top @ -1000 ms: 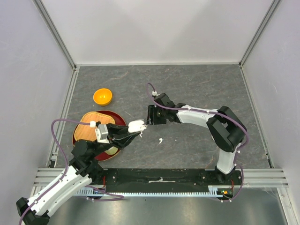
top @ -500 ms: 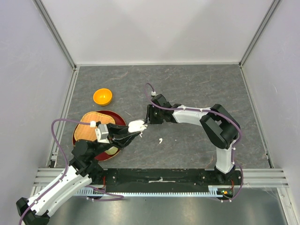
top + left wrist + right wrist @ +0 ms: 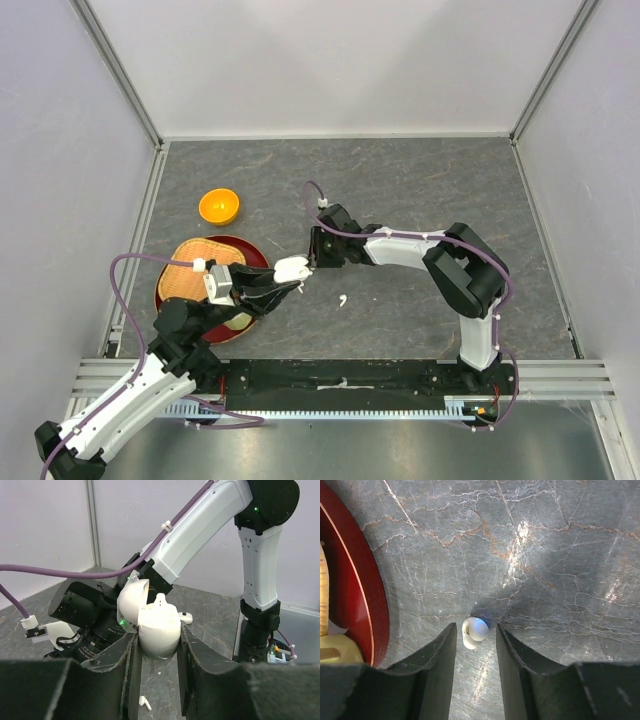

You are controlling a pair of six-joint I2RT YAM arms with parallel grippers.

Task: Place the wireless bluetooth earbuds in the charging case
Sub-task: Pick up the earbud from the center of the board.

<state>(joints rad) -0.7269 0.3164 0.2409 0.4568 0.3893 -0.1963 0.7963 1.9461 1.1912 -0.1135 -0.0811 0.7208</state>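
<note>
1. Tabletop (image 3: pixel 420 190): grey marbled slab, walls on three sides.
2. Red tray (image 3: pixel 357 590): sits on the left part of the tabletop, w/ a woven mat (image 3: pixel 195 268) lying in it.
3. Orange bowl (image 3: pixel 219 206): behind the tray, near it but not touching.
4. My left hand (image 3: pixel 156 637): up over the tray's right edge, clamped on the charging case (image 3: pixel 159 630), one finger each side of the case's lower body.
5. My right hand (image 3: pixel 314 260): just right of the case, pointing toward it. Its fingers stand apart w/ a gap btwn them and grip nothing.
6. Charging case: white, glossy, held upright off the tabletop. Lid hinged open, tilted back toward my right hand. A small white tip pokes up from the open top; can't tell what it is.
7. Earbud no. 1 (image 3: pixel 475 631): tiny, white, seen in the right wrist view in the gap btwn my right fingers. It touches neither finger and is just right of the tray's rim. Bluish glint on it.
8. Earbud no. 2 (image 3: pixel 342 300): lies on bare tabletop right of the case, near it, apart from both hands.
9. Earbud no. 2 again: on the tabletop out ahead of my left hand, per the left wrist view.
</note>
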